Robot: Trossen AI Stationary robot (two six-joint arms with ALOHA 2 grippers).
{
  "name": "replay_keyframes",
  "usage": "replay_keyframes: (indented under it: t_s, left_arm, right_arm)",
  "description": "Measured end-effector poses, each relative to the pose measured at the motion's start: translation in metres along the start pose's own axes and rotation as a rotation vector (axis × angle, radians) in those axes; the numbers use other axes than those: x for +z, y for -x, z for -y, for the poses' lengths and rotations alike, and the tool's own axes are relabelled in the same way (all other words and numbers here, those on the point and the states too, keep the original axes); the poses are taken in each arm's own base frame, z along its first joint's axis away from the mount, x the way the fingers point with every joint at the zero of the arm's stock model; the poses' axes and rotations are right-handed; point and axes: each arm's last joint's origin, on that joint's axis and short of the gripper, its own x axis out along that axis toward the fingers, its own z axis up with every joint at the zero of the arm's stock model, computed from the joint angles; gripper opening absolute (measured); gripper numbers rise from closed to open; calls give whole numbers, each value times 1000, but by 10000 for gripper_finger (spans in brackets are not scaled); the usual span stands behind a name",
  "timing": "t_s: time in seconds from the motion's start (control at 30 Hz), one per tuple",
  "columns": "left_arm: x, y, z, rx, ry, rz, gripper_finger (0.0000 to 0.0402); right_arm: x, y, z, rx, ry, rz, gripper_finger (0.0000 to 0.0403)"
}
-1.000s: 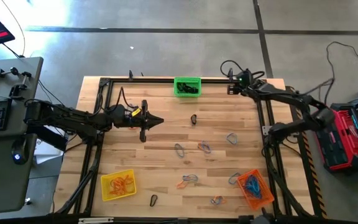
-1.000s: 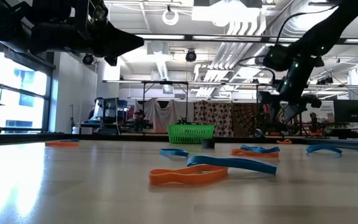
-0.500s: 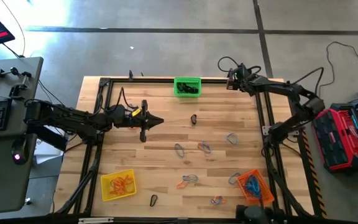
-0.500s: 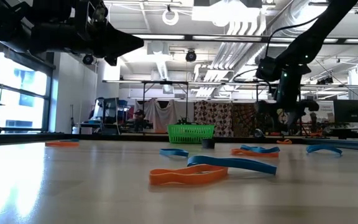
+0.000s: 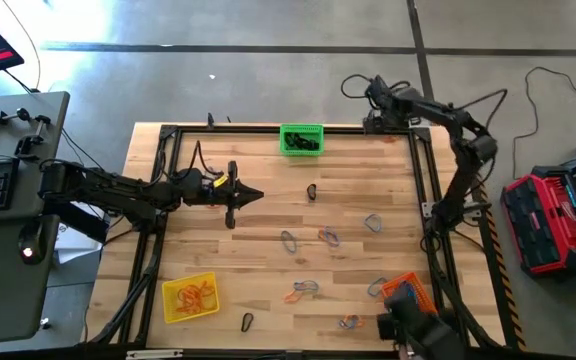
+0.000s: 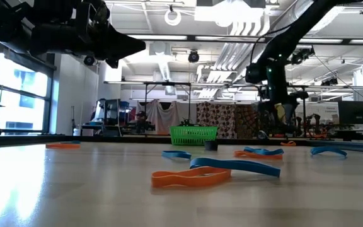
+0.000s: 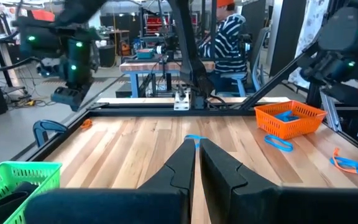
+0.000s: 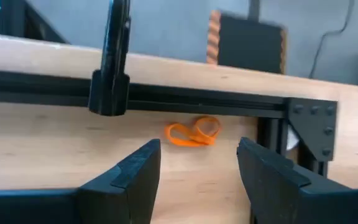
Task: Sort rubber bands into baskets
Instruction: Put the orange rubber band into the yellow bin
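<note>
A: Small orange rubber band (image 8: 193, 134) lies on the wooden tabletop (image 5: 268, 250) just ahead of the right arm's jaws (image 8: 197, 163), spread wide, empty.

B: Left arm's jaws (image 7: 194, 163)?

A: Pressed together, nothing ahead. Green mesh basket (image 5: 301, 139), yellow mesh basket (image 5: 190, 297), orange mesh basket (image 5: 405, 296) each hold bands. Several still loose; maybe halfway.
</note>
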Motion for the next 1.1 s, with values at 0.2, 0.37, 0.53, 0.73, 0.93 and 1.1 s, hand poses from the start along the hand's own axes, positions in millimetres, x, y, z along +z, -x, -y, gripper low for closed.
replay_keyframes:
  t_s: [0.2,0.37,0.53,0.73,0.93,1.1]
  left_arm:
    - [-1,0,0,-1,5,-12,14]
    - [-2,0,0,-1,9,-24,14]
    - [-2,0,0,-1,4,-24,14]
    - [-2,0,0,2,2,-25,14]
    - [-2,0,0,3,2,-24,14]
    - [-2,0,0,3,4,-25,14]
  right_arm:
    - [25,-25,2,52,50,-178,201]
    - [35,-40,8,94,57,-243,201]
    - [34,-56,17,91,38,-322,194]
    - [32,-66,18,79,35,-334,163]
    - [32,-66,18,79,35,-335,118]
    - [29,-68,18,85,42,-374,93]
